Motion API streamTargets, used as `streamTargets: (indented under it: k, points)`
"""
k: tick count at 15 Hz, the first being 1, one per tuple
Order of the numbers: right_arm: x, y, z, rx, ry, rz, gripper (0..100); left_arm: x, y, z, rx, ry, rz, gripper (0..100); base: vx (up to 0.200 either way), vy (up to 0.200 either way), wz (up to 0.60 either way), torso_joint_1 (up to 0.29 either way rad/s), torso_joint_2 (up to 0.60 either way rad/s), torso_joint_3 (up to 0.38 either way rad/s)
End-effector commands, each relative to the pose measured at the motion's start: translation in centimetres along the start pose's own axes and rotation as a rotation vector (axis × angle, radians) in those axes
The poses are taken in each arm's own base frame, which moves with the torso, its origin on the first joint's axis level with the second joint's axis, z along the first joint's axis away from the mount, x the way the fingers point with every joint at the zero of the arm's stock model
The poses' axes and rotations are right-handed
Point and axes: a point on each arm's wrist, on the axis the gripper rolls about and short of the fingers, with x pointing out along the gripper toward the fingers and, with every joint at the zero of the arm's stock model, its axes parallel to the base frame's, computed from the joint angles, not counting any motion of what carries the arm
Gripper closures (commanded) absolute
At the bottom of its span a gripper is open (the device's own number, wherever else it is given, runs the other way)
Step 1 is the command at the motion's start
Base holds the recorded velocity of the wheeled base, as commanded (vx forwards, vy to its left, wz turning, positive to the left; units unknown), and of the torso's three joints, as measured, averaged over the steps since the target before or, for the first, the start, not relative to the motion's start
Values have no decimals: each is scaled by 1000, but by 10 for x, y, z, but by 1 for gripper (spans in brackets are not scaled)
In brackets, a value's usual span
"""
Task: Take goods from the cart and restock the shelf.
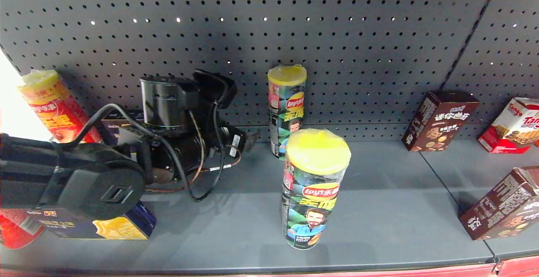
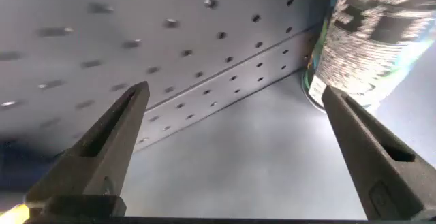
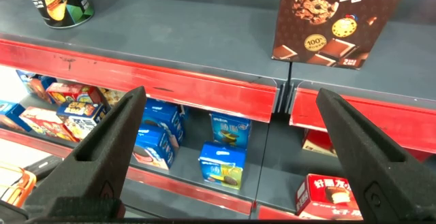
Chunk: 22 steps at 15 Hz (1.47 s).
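Left gripper (image 2: 233, 91) spread wide, empty, low over shelf (image 1: 379, 209), facing perforated back wall (image 1: 337, 24). Rear chip can (image 1: 286, 108) upright near one finger. Front chip can (image 1: 313, 188) upright nearer shelf edge, in line with rear one. Both cylindrical, glossy print, yellow plastic lids. Shelf matte grey metal. Left of arm: tilted red can (image 1: 50, 104); blue box (image 1: 113, 226) partly hidden under arm. Far right: brown cartons (image 1: 438, 121), red-white box (image 1: 511, 125). Right gripper (image 3: 228, 94) spread, empty, out front, facing red edge strip (image 3: 170, 71).
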Motion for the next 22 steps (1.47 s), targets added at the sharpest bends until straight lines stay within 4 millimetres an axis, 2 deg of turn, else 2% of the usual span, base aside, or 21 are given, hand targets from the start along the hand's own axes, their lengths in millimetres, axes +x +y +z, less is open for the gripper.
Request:
streamTargets:
  k: [1, 2, 5, 7, 9, 10, 11, 12, 13, 14, 16, 18, 20, 22]
  points:
    - [0, 0, 0, -1, 1, 0, 0, -47, 12, 20, -19, -85, 7, 0, 0, 0, 0, 0, 0, 0]
    - [0, 0, 0, -1, 1, 0, 0, -72, 14, 28, -26, -138, -20, 0, 0, 0, 0, 0, 0, 0]
    - [0, 0, 0, -1, 1, 0, 0, -118, 13, 34, -38, -216, -60, 0, 0, 0, 0, 0, 0, 0]
    - [0, 0, 0, -1, 1, 0, 0, -150, 19, 20, -49, -227, -56, 0, 0, 0, 0, 0, 0, 0]
    - [0, 0, 0, -1, 1, 0, 0, -198, 16, -4, -50, -263, -126, 0, 0, 0, 0, 0, 0, 0]
    - [0, 0, 0, -1, 1, 0, 0, -205, 16, -8, -50, -272, -140, 0, 0, 0, 0, 0, 0, 0]
    - [0, 0, 0, -1, 1, 0, 0, -231, 20, -20, -52, -317, -169, 0, 0, 0, 0, 0, 0, 0]
    - [0, 0, 0, -1, 1, 0, 0, -244, 27, -26, -57, -326, -146, 0, 0, 0, 0, 0, 0, 0]
    - [0, 0, 0, -1, 1, 0, 0, -275, 41, -41, -54, -353, -79, 0, 0, 0, 0, 0, 0, 0]
    - [0, 0, 0, -1, 1, 0, 0, -292, 46, -51, -49, -388, -36, 0, 0, 0, 0, 0, 0, 0]
    - [0, 0, 0, -1, 1, 0, 0, -310, 47, -88, -58, -429, 72, 0, 0, 0, 0, 0, 0, 0]
    - [0, 0, 0, -1, 1, 0, 0, -316, 42, -124, -63, -430, 227, 0, 0, 0, 0, 0, 0, 0]
    - [0, 0, 0, -1, 1, 0, 0, -322, 35, -147, -74, -433, 340, 0, 0, 0, 0, 0, 0, 0]
    - [0, 0, 0, -1, 1, 0, 0, -327, 27, -161, -79, -456, 336, 0, 0, 0, 0, 0, 0, 0]
